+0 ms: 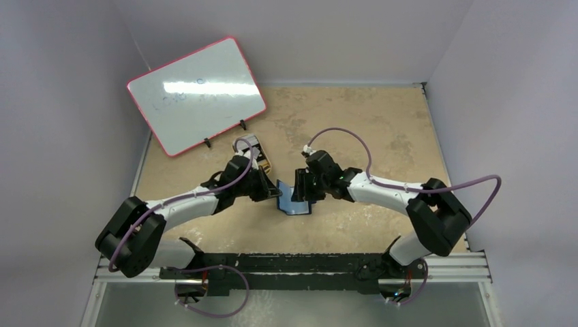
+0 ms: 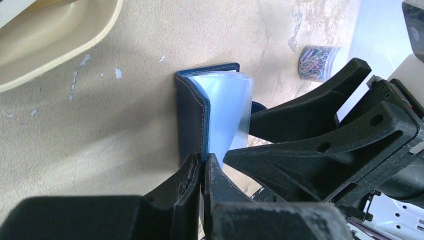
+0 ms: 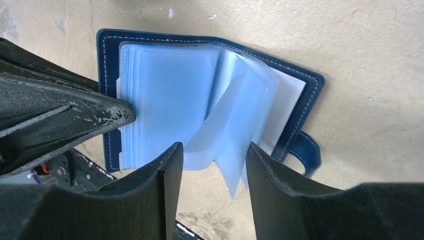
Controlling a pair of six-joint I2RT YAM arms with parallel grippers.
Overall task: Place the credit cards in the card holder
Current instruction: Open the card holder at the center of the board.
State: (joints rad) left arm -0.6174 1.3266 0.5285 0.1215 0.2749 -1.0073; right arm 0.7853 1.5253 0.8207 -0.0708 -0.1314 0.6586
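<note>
- left pincer (image 2: 202, 162): clenching tight, fingers pressed together on the edge of the card holder's (image 2: 190, 115) navy cover and holding that cover raised off the tabletop (image 1: 368, 129).
- card holder: lying open on the tabletop midway between the two arms. Stitched navy cover underneath, snap tab sticking out at one side, clear light-blue sleeves (image 3: 165, 95) fanning upward.
- right pincer (image 3: 212, 150): standing released and wide, straddling the loose sleeves. One sleeve hanging between the fingers, with neither finger visibly pinching it; grasping nothing.
- whiteboard (image 1: 198, 92): pink-edged, leaning at the far left of the tabletop.
- tub of coloured paper clips (image 2: 317, 61): standing well beyond the card holder.
</note>
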